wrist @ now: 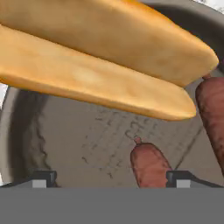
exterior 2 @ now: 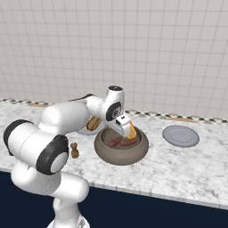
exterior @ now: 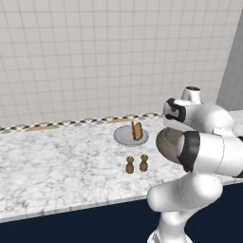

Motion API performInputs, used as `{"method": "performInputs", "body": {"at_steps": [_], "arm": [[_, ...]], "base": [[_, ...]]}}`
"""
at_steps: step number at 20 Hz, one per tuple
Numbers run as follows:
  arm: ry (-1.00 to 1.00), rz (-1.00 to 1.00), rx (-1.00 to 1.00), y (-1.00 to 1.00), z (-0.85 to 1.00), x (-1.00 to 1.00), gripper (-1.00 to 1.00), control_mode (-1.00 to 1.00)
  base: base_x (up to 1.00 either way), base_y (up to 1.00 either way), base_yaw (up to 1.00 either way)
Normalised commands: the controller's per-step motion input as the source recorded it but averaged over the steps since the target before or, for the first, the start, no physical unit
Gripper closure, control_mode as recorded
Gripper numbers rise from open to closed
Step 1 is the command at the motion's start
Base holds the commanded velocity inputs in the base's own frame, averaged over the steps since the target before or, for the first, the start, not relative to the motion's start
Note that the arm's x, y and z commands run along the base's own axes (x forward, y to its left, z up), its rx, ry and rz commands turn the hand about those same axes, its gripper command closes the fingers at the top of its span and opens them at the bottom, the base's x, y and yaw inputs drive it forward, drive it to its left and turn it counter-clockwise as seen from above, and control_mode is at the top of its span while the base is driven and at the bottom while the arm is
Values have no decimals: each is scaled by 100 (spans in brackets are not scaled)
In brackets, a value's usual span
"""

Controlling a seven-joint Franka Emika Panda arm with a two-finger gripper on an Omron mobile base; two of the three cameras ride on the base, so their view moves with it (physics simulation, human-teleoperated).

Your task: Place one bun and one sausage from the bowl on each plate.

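the jaws (wrist: 109, 177) stand spread, their two dark tips wide apart at the foot of the hand view, gripping nothing. just beyond them hangs a split bun (wrist: 105, 65), golden-tan and smooth, its long axis running crosswise to the line of approach, so the tips would close along its length. two reddish-brown sausages lie on the ridged floor: one sausage (wrist: 148, 164) just inside the right tip, the other sausage (wrist: 212, 118) off to the right. all sit in the taupe bowl (exterior 2: 121, 155), over which the gripper (exterior 2: 126, 126) is poised. on the marble worktop (exterior 2: 178, 169), the far plate (exterior: 124, 137) already carries a bun; the near plate (exterior 2: 180, 136) is bare. two small brown shakers (exterior: 136, 164) stand well apart from the bowl.
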Motion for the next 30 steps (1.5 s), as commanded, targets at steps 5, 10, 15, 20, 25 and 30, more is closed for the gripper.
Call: {"method": "performInputs", "body": {"at_steps": [5,10,15,20,25,30], "arm": [[42,0,1,-34,0,-12,-100,-100],[1,4,-2,12,-2,-50,-100,-100],[-11,4,0,3,0,-58,-100,-100],[0,0,-3,13,-14,6,-100,-100],[5,0,-5,12,-27,6,100,-100],[-1,0,0,7,19,-3,100,-100]], "base": [[0,0,0],[0,0,0],[0,0,0],[0,0,0],[0,0,0],[0,0,0]]}}
